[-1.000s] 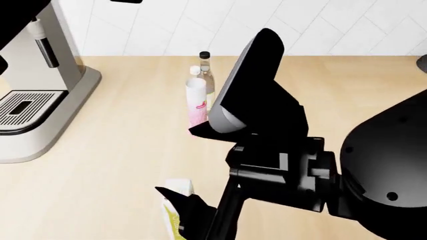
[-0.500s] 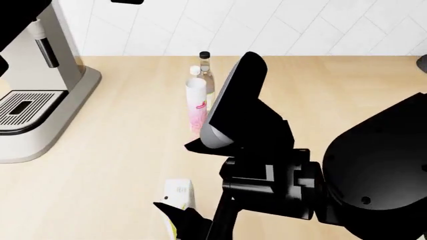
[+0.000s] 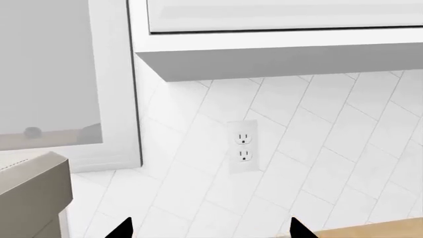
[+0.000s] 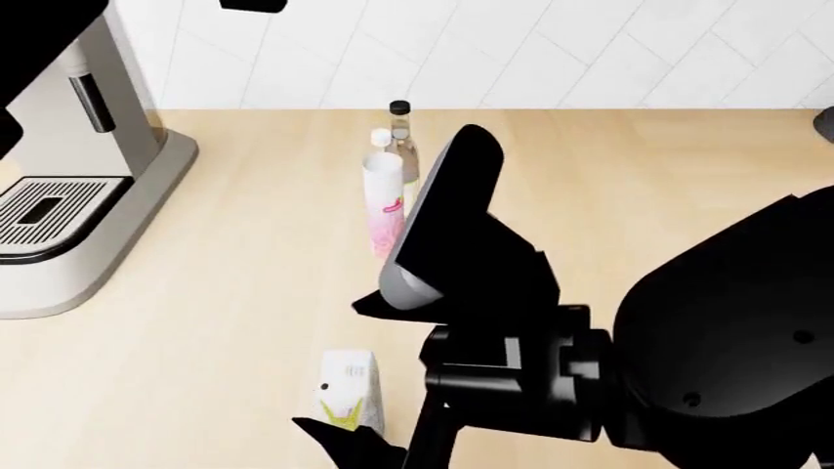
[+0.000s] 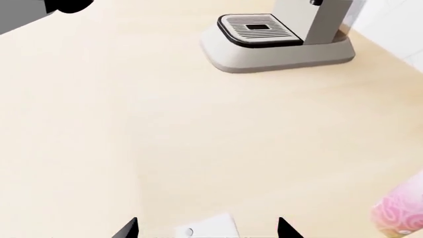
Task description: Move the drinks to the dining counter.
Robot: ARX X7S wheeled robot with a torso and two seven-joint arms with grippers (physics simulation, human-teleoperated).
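Three drinks: none moved yet, by the look of it; all stand on the wood worktop (image 4: 234, 293), and the dining counter is not in view.
Carton (image 4: 350, 390): upright near the front edge, just ahead of the right gripper (image 5: 206, 229).
Pink-label bottle (image 4: 382, 203): upright toward the tiled wall, touching or just beside the glass bottle (image 4: 400, 132) behind it.
Right gripper: jaws spread, tips on either side of the carton's top, nothing pinched; a grasp seems next.
Left gripper (image 3: 208, 229): jaws spread, holding nothing, facing the wall outlet (image 3: 242, 147).
Coffee machine (image 4: 65, 195): well apart from the drinks.
Remaining: likely all three pick-ups and carries.
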